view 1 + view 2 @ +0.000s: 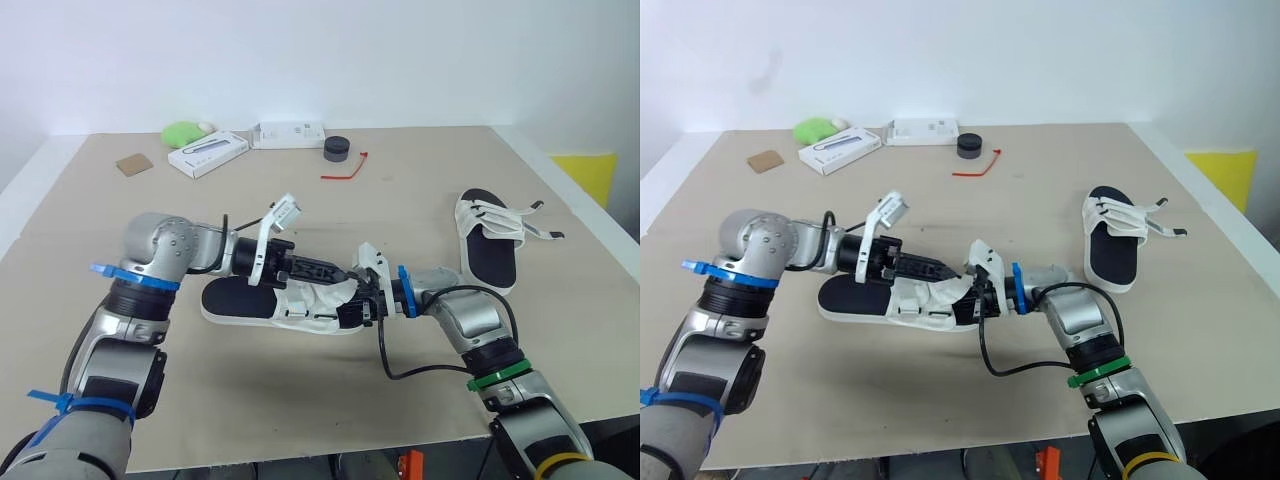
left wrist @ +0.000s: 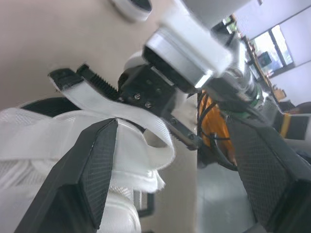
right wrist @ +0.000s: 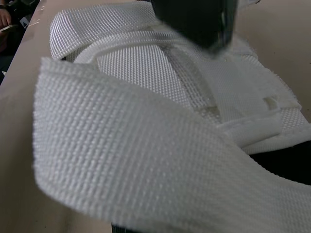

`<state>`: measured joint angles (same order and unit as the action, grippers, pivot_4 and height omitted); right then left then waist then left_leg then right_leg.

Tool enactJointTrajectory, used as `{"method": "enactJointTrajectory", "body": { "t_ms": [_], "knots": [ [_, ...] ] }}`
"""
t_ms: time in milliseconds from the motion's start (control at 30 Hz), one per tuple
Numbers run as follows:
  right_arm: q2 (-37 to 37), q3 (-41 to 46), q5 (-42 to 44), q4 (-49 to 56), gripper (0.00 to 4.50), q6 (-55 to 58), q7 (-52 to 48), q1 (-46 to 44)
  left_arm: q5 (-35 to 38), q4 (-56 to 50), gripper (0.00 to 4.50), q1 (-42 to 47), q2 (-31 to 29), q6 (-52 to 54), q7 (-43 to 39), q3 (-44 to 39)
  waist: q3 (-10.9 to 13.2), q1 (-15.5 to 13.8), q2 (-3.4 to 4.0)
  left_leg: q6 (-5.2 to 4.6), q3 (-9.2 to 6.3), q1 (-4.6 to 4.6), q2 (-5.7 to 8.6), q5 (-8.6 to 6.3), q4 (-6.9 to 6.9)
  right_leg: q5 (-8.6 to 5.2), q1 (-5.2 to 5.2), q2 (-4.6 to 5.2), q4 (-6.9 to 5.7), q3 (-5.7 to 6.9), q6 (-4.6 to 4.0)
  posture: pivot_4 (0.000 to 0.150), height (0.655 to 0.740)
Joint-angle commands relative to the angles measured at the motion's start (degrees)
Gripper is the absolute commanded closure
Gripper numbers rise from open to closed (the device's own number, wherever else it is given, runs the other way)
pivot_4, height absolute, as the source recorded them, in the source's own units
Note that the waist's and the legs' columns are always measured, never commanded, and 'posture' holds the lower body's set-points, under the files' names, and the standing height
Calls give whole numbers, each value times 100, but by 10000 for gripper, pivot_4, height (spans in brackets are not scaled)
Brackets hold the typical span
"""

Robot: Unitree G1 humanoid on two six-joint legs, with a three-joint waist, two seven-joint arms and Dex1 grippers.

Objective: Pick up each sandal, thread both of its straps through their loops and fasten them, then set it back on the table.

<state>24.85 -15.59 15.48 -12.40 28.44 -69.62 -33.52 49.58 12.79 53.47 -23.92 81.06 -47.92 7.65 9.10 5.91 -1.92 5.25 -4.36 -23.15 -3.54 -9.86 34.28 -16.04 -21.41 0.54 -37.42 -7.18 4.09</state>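
Sandal under work: the black-soled sandal with white woven straps [image 1: 240, 298] lies near the middle of the beige tabletop [image 1: 300, 410], its sole appearing to rest on the surface, with both of my arms converging on its strap end.

1. Left side. The left gripper [image 1: 325, 271] reaches in over the upper. In the left wrist view its fingers [image 2: 92, 165] stand released and well apart, with the white woven strap [image 2: 146, 131] curving beyond their tips, in the gap between them. I read this gripper as still moving in toward the strap, not gripping.

2. Centre. The strap rises in a free curl off the upper. The right wrist view shows that strap close in front of the lens and the mesh upper behind it. I cannot make out a loop with the strap passed through it, so I judge threading on this sandal to be in progress, not complete. I see nothing fastened flat.

3. Right side. The right gripper [image 1: 356, 300] sits against the sandal's strap end, close to the left gripper. I cannot tell whether it has hold of the strap.

4. Far right. The second black-and-white sandal [image 1: 490, 250] lies well apart, flat on the tabletop, with its loose strap ends [image 1: 535, 222] trailing sideways off the upper. I judge it untouched.

Status: neither sandal is finished. Both straps of the first are outstanding, then the whole of the second.
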Motion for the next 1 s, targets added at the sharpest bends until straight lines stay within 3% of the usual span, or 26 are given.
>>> {"method": "enactJointTrajectory", "body": {
  "t_ms": [33,633,1000],
  "knots": [
    [47,-304,-326,-340,45000,231,225,331,-174,175,8519,233,43,-61,-191,99,0,1,0,1,0,0,0,-1,-1,1,0,0,0,0,1,1500,7400],
    [27,-277,-341,-408,45000,219,243,289,-32,-350,8519,447,-72,771,-632,288,1,1,0,3,-3,-3,0,-2,-2,-1,-1,0,1,0,0,1500,7400],
    [4,-295,-338,-414,45000,215,239,285,-497,-191,8519,212,44,285,-605,794,1,2,0,3,-4,-2,0,-2,-1,-6,-2,0,1,0,-9,1500,7400]
  ]
}}
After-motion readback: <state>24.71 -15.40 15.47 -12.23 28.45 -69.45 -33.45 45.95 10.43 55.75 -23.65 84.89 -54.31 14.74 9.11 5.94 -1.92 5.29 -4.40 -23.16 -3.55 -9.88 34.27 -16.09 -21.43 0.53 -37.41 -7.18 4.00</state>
